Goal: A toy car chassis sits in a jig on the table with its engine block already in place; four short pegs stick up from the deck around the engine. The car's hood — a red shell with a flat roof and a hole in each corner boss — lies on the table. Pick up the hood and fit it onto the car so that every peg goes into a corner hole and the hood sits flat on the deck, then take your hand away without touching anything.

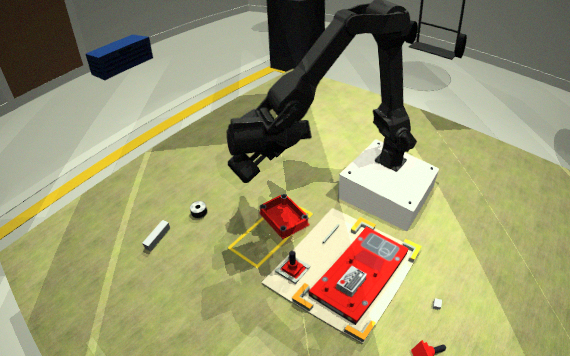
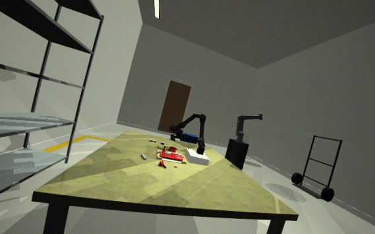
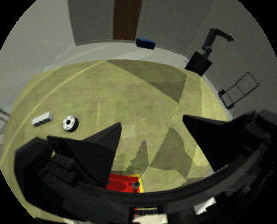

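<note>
The red hood (image 1: 284, 217) (image 2: 172, 149) (image 3: 123, 183) lies on the table at one end of the yellow outline, its hollow side apparently up and dark-ringed bosses at its corners. The red car chassis (image 1: 389, 270) (image 2: 172, 156) sits in the jig (image 1: 314, 255) beside it. The engine block (image 1: 352, 280) is on its deck, with short dark pegs around it. My gripper (image 1: 245, 168) (image 3: 152, 122) is open and empty, high above the table, up and left of the hood in the top view. In the wrist view the hood is partly hidden behind the gripper's body.
A red-based black lever (image 1: 293, 267) stands on the jig board, near a thin metal pin (image 1: 331, 234). A white bar (image 1: 156, 235) (image 3: 42, 119) and a round black-and-white part (image 1: 198, 209) (image 3: 70, 123) lie farther left. The white arm base (image 1: 389, 185) is behind the jig.
</note>
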Available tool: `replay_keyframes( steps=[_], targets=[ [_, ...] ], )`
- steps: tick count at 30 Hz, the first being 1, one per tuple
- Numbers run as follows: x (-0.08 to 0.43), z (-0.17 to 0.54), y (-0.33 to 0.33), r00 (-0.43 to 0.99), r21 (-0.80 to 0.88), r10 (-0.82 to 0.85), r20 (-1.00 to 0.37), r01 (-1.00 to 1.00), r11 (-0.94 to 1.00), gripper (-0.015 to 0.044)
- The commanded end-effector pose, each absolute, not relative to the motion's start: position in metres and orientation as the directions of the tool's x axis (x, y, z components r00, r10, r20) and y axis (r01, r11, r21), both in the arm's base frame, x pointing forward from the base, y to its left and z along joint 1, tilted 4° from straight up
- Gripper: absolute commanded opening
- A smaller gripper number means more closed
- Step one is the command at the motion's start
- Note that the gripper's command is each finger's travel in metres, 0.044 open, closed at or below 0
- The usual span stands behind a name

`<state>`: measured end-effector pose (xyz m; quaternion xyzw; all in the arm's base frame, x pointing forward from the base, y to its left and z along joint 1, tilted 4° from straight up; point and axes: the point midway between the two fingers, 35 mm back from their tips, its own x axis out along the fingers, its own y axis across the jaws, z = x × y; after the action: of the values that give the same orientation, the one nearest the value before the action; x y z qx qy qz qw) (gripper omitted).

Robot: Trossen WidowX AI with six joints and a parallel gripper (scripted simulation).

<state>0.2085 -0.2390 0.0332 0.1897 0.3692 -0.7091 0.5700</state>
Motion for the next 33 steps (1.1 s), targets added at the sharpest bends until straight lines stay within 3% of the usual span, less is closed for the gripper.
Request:
replay_keyframes(
  steps=[1, 12, 33],
  targets=[
    [0.251, 0.031, -0.184, -0.259, -0.206, -0.697, -0.669, 0.965, -0.161, 0.0440],
    [0.279, 0.031, -0.106, -0.243, -0.058, -0.759, -0.604, 0.963, -0.262, 0.0440],
    [0.279, 0.025, -0.103, -0.240, -0.049, -0.762, -0.601, 0.963, -0.265, 0.0440]
  ],
)
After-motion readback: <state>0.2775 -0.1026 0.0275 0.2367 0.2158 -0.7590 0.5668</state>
